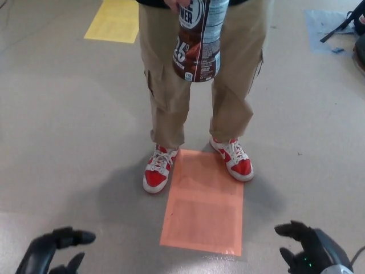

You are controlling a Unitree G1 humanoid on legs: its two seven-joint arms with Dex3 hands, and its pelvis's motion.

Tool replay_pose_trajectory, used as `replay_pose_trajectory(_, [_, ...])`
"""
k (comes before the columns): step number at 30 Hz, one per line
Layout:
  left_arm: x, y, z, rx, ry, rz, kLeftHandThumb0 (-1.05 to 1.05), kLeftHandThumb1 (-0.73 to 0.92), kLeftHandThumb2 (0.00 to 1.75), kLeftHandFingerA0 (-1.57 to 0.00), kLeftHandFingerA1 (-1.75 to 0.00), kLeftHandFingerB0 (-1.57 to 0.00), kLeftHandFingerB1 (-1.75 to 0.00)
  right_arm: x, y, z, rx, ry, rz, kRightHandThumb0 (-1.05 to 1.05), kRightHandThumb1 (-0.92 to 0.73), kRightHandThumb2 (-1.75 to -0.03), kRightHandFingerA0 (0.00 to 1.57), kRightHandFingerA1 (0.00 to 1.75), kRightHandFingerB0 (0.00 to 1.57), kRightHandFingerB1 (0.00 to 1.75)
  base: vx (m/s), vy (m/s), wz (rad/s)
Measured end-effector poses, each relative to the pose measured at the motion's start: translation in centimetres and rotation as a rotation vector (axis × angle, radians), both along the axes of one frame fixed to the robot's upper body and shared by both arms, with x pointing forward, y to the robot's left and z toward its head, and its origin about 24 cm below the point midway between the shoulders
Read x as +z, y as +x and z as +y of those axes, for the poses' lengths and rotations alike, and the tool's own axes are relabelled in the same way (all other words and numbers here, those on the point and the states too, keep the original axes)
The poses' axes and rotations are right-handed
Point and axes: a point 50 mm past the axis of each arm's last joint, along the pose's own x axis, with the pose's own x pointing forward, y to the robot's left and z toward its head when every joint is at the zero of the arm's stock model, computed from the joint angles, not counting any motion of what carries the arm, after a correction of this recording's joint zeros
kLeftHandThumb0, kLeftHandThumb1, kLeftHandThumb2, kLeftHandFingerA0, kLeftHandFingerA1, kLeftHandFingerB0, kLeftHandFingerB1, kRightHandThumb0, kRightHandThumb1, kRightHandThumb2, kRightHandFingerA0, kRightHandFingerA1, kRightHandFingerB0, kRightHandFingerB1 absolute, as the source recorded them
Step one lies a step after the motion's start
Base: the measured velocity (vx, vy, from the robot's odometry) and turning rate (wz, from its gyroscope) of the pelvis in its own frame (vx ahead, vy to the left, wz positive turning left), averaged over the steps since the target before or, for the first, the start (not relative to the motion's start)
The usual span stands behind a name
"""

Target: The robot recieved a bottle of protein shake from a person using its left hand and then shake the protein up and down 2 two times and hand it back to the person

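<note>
**A:** Where was the shake when you looked down?

**B:** The brown plastic protein shake bottle with the white label hung up high at the top of your view. The person's hand held it by the top, right in front of the tan trousers. It was well apart from both of your hands.

**A:** And what were your hands doing?

**B:** Your black left hand sat low at the bottom left. Its thick fingers were spread and it held nothing. Your black right hand sat low at the bottom right, also spread and empty.

**A:** So which step were you on?

**B:** I think you were at the very start. The bottle had not been passed over yet, so no shaking could begin.

**A:** What did the next move need?

**B:** You needed to lift your left hand up and forward, over the orange paper sheet on the grey floor between the red and white shoes. You needed to keep the fingers wide until they were around the bottle's body, then squeeze. I would say a slow reach was best, since the person was standing close.
</note>
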Motion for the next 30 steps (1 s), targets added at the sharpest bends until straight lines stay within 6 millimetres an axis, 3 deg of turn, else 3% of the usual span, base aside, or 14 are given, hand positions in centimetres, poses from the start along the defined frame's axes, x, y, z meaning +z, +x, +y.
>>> replay_pose_trajectory(6, [4.5,2.7,-1.5,-0.09,-0.033,-0.246,-0.22,0.81,0.64,-0.92,-0.51,-0.67,-0.45,-0.1,-0.5,0.3,-0.005,0.018,-0.078,-0.24,-0.8,-0.67,0.89,0.49,0.63,0.44,0.01,-0.001,0.0])
replay_pose_trajectory(8, [5.6,3.1,-1.9,-0.114,-0.041,-0.298,-0.31,0.7,0.61,-0.72,-0.47,-0.49,-0.38,-0.3,-0.8,0.4,-0.005,0.023,-0.086,-0.24,-0.8,-0.67,0.89,0.5,0.68,0.47,0.0,0.0,0.0])
replay_pose_trajectory(12, [9.2,4.2,-3.1,-0.185,-0.071,-0.433,-0.37,0.67,0.6,-0.58,-0.43,-0.38,-0.35,-0.7,-1.5,0.7,-0.001,0.034,-0.097,-0.24,-0.8,-0.7,0.88,0.51,0.66,0.48,0.09,-0.004,0.02])
replay_pose_trajectory(13, [9.9,4.4,-3.3,-0.199,-0.077,-0.455,-0.58,0.52,0.77,-0.35,-0.46,-0.19,-0.39,-0.7,-1.5,0.7,0.0,0.037,-0.099,-0.27,-0.8,-0.7,0.86,0.53,0.65,0.48,0.0,0.0,0.0])
replay_pose_trajectory(16, [12.4,5.1,-4.0,-0.247,-0.094,-0.518,-0.68,0.48,0.76,-0.22,-0.42,-0.09,-0.35,-0.9,-1.7,1.1,0.004,0.046,-0.103,-0.26,-0.81,-0.7,0.86,0.54,0.66,0.49,0.0,0.0,0.0])
replay_pose_trajectory(17, [13.2,5.3,-4.2,-0.261,-0.098,-0.533,-0.35,0.28,0.89,0.0,-0.47,0.0,-0.48,-0.9,-1.8,1.1,0.005,0.047,-0.102,-0.28,-0.8,-0.7,0.86,0.53,0.65,0.48,0.0,0.0,0.0])
replay_pose_trajectory(18, [13.7,5.5,-4.3,-0.271,-0.1,-0.544,-0.36,0.26,0.88,0.0,-0.47,0.0,-0.48,-1.0,-1.9,1.1,0.006,0.048,-0.101,-0.25,-0.83,-0.69,0.85,0.52,0.68,0.48,0.0,0.0,0.0])
replay_pose_trajectory(19, [14.3,5.7,-4.4,-0.282,-0.103,-0.554,-0.73,0.57,0.58,-0.15,-0.3,-0.06,-0.21,-1.0,-1.9,1.2,0.006,0.049,-0.101,-0.23,-0.81,-0.71,0.85,0.52,0.68,0.47,0.0,0.0,0.0])
replay_pose_trajectory(20, [14.9,5.9,-4.5,-0.293,-0.108,-0.565,-0.73,0.57,0.58,-0.15,-0.3,-0.06,-0.21,-1.0,-2.0,1.2,0.008,0.05,-0.1,-0.23,-0.81,-0.71,0.85,0.52,0.68,0.47,0.0,0.0,0.0])
replay_pose_trajectory(21, [15.6,6.2,-4.6,-0.304,-0.113,-0.573,-0.74,0.48,0.84,-0.04,-0.39,-0.01,-0.19,-1.1,-2.1,1.2,0.008,0.051,-0.1,-0.23,-0.81,-0.7,0.86,0.52,0.69,0.47,0.0,0.0,0.0])
replay_pose_trajectory(25, [17.6,7.0,-5.2,-0.34,-0.133,-0.6,-0.81,0.52,0.85,-0.1,-0.22,-0.11,-0.13,-1.2,-2.3,1.4,0.013,0.054,-0.099,-0.24,-0.8,-0.71,0.86,0.54,0.68,0.48,0.0,0.0,0.0])
replay_pose_trajectory(28, [19.2,7.7,-5.7,-0.367,-0.152,-0.615,-0.72,0.43,0.86,-0.03,-0.21,-0.06,-0.19,-1.3,-2.5,1.4,0.014,0.055,-0.098,-0.27,-0.83,-0.68,0.84,0.5,0.66,0.46,0.0,0.0,0.0])
replay_pose_trajectory(30, [20.0,8.1,-6.0,-0.381,-0.162,-0.62,-0.74,0.43,0.87,-0.03,-0.17,-0.03,-0.13,-1.3,-2.5,1.4,0.015,0.055,-0.098,-0.26,-0.82,-0.66,0.87,0.51,0.68,0.47,0.0,0.0,0.0])
